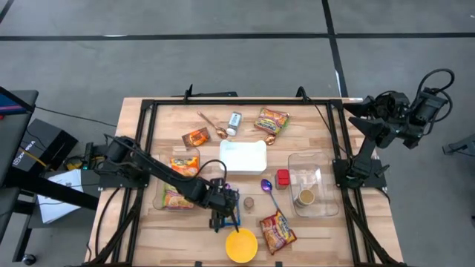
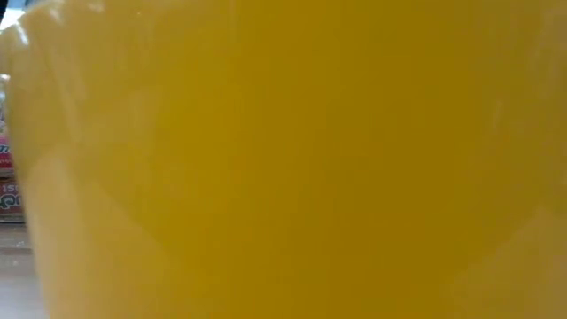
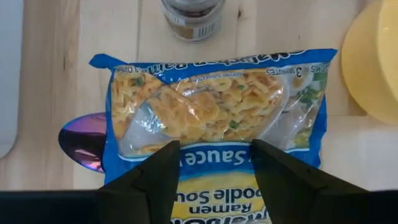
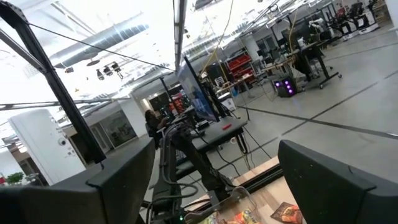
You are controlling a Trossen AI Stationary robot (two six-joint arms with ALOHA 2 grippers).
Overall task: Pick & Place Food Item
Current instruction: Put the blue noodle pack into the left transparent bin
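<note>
A blue ramen noodle packet [image 3: 211, 112] lies flat on the wooden table [image 1: 319, 141], near its front edge. My left gripper [image 3: 214, 177] is right above it, also seen in the high view [image 1: 225, 210]. The gripper is about half open and closing, and its two dark fingers stand over the packet's near half with the wrapper showing between them. My right gripper [image 4: 214, 180] is open and holds nothing, raised high off the table's far right corner [image 1: 355, 110]. In the low view almost only the yellow bowl's wall [image 2: 283, 159] shows. My left gripper comes at the blue packet slanting down from above, from the table's left side. Its fingertips [image 3: 158, 168] stand on either side of the printed band [image 3: 214, 163] across the packet's middle. I cannot tell whether they touch the wrapper.
Around the packet are a small jar [image 3: 193, 18], a yellow bowl [image 1: 241, 245] and a shiny purple thing [image 3: 81, 140] partly under the packet's edge. A white tray [image 1: 243, 156] is at mid-table, a clear container [image 1: 312, 185] is at the right, and other snack packets [image 1: 277, 231] lie about.
</note>
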